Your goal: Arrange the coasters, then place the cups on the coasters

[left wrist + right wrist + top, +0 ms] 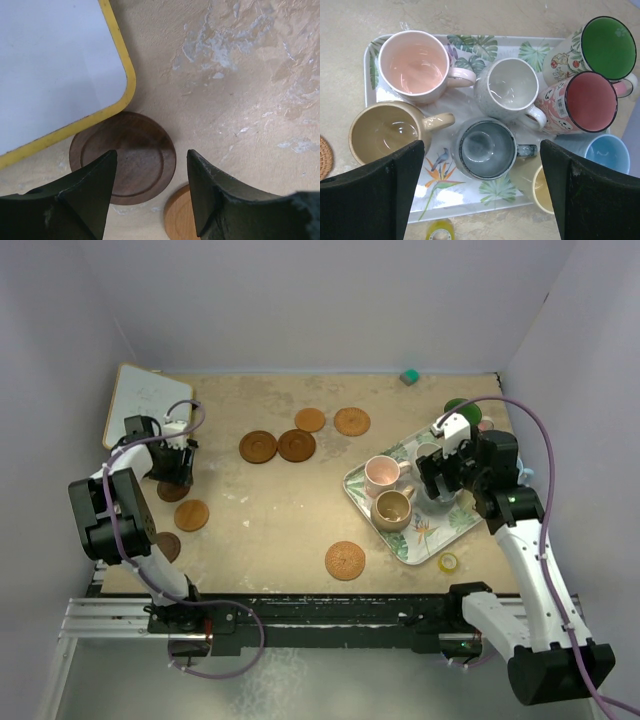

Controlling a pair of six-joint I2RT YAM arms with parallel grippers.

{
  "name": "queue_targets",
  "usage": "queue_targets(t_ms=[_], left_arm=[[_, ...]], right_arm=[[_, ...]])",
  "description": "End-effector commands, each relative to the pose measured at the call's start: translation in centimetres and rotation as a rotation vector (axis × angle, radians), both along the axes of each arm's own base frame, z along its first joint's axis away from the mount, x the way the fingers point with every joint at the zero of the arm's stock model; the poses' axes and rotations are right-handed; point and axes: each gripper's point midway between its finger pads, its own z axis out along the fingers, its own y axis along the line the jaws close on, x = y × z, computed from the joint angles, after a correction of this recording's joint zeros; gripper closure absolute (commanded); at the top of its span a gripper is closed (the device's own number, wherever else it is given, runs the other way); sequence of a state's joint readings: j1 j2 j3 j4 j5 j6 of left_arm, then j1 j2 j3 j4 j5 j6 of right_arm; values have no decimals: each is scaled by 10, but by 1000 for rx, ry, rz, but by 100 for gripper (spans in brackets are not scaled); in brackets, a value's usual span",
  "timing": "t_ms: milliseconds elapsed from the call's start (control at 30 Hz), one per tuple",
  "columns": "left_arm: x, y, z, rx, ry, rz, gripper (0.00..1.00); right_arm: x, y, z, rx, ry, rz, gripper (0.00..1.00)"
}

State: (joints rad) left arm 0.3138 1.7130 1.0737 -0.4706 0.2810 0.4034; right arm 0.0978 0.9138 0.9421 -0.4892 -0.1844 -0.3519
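- coasters (258,447) first: where do they lie, going left to right?
- all eight are flat and loose on the surface (270,520), with no row formed yet. three sit at the left by the left arm. four make a ragged cluster at the far middle. a woven coaster (345,560) lies alone toward the front, near the tray (470,46).
- so which step is in hand?
- the arranging, i judge, and early in it. the left fingers (85,200) hang part open over a dark coaster (132,142) whose edge meets the yellow rim of a whiteboard (50,65). an orange coaster (177,217) lies just beside it. the fingers hold nothing, and i cannot tell whether their tips touch the disc.
- what does the next move call for?
- probably a pinch on that thin rim. the tips would have to go right down to the surface and then draw the disc clear of the board.
- and on the right?
- the cups (415,65) crowd the leaf-patterned tray, a few at or past its right end. the right fingers (375,200) stand wide open above the slate cup (485,150) and grip nothing. no cup is on a coaster.
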Motion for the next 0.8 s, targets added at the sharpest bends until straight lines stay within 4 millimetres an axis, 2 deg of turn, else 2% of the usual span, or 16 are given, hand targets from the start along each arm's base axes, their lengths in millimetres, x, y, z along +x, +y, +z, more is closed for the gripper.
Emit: queue_targets(t_ms=[0, 300, 767], left_arm=[[19, 0, 9, -15, -52, -17, 46], [1, -3, -10, 38, 29, -32, 57], [-16, -43, -25, 29, 122, -131, 68]], right_arm=[[-1, 7, 24, 22, -57, 36, 0], [-2, 11, 22, 13, -48, 53, 0], [-2, 12, 21, 15, -45, 55, 0]])
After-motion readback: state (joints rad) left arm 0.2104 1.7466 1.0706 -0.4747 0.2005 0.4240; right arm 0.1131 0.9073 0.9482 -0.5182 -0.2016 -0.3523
